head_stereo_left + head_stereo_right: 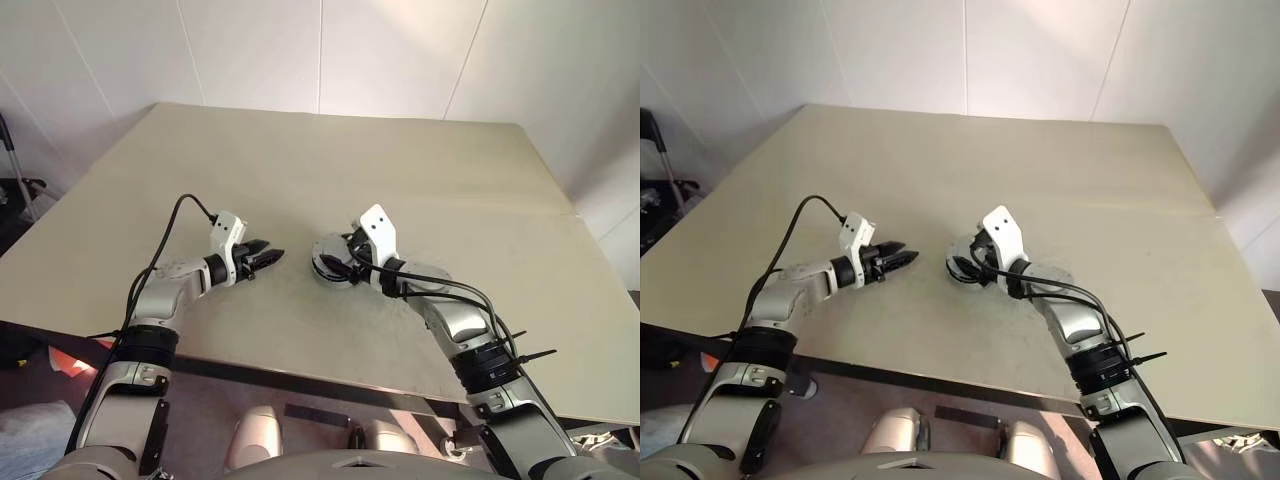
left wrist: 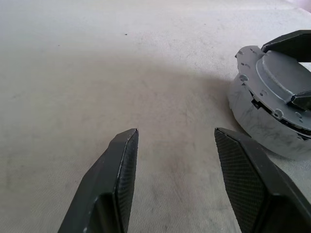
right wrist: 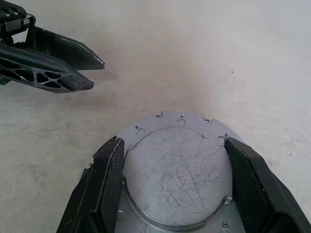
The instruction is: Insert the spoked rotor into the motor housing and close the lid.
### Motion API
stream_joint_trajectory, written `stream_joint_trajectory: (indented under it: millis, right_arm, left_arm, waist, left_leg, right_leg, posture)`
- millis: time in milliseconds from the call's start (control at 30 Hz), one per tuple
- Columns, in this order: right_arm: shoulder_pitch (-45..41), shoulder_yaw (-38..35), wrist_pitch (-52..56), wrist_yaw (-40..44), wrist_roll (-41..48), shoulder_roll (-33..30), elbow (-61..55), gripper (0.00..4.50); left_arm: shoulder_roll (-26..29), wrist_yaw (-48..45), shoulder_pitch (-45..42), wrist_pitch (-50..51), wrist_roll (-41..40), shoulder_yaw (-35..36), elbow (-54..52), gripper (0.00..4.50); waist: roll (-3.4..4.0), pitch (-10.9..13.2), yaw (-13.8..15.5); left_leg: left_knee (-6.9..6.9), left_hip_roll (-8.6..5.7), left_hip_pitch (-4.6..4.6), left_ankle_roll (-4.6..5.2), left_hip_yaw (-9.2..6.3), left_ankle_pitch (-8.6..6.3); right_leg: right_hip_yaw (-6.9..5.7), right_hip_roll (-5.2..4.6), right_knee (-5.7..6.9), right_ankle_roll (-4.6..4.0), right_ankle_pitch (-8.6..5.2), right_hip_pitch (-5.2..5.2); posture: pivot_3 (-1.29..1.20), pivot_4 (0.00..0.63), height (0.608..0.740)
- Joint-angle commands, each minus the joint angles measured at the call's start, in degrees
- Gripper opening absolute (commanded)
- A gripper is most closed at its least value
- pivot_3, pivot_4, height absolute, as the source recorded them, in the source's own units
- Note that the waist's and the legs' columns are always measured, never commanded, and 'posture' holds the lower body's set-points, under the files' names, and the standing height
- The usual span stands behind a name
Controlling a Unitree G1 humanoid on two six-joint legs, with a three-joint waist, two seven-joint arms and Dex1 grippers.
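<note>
The motor housing, a thick silver-grey round body, sits on the table just ahead of my right arm. The lid, a scratched grey disc, lies on top of it, slightly tilted, with a dark gap at one side. My right gripper straddles the lid, one black finger pressed against each side of its raised round centre. My left gripper hovers low over the table a short way left of the housing, open, with nothing between its fingers. The spoked rotor is hidden.
The beige table stretches wide beyond and around both arms, and its front edge runs close below my elbows. White walls stand behind. A dark stand rises off the table's left side.
</note>
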Motion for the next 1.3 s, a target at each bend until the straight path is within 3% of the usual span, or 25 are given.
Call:
stream_joint_trajectory:
  millis: [33, 367, 1033, 1300]
  right_arm:
    - [0.18, -1.09, -1.01, 0.23, -2.22, -1.6, 0.9, 3.15]
    - [0.64, -4.56, 8.39, 8.39, 6.2, -3.38, -7.13, 3.15]
    - [-0.44, -4.89, 7.45, 4.53, 2.9, -0.82, -5.66, 3.15]
    - [-0.65, -7.07, 6.57, 5.56, 5.89, 1.0, -8.15, 3.15]
  left_arm:
    - [0.13, 0.05, -1.46, -1.07, 0.06, 0.38, -0.44, 2.64]
    - [-0.01, 0.03, -1.55, -1.3, 0.08, 0.38, -0.08, 2.64]
    - [-0.23, 0.09, -0.76, -0.77, 0.11, -0.39, -1.33, 2.64]
    - [-0.31, 0.16, -0.38, -0.89, 0.41, -1.06, -1.31, 2.64]
  waist:
    - [0.0, 0.0, 0.03]
    - [-0.01, 0.0, 0.08]
    - [-0.01, 0.0, -0.11]
    - [0.0, 0.01, -0.11]
  left_leg:
    - [0.01, 0.0, 0.0, 0.01, 0.0, -0.01]
    - [0.04, 0.0, -0.09, 0.21, 0.0, -0.11]
    - [0.06, 0.03, -0.03, 0.18, 0.01, -0.1]
    - [0.06, 0.03, -0.04, 0.18, 0.01, -0.1]
  right_leg:
    - [0.0, 0.0, 0.0, 0.0, 0.0, 0.01]
    - [0.0, 0.0, -0.03, -0.01, 0.0, -0.03]
    - [0.0, 0.0, 0.02, -0.02, -0.01, -0.04]
    - [0.0, 0.0, 0.03, -0.03, -0.01, -0.06]
  posture:
    - [0.0, 0.0, 0.74]
    - [0.0, 0.0, 0.74]
    - [0.0, 0.0, 0.74]
    - [0.0, 0.0, 0.74]
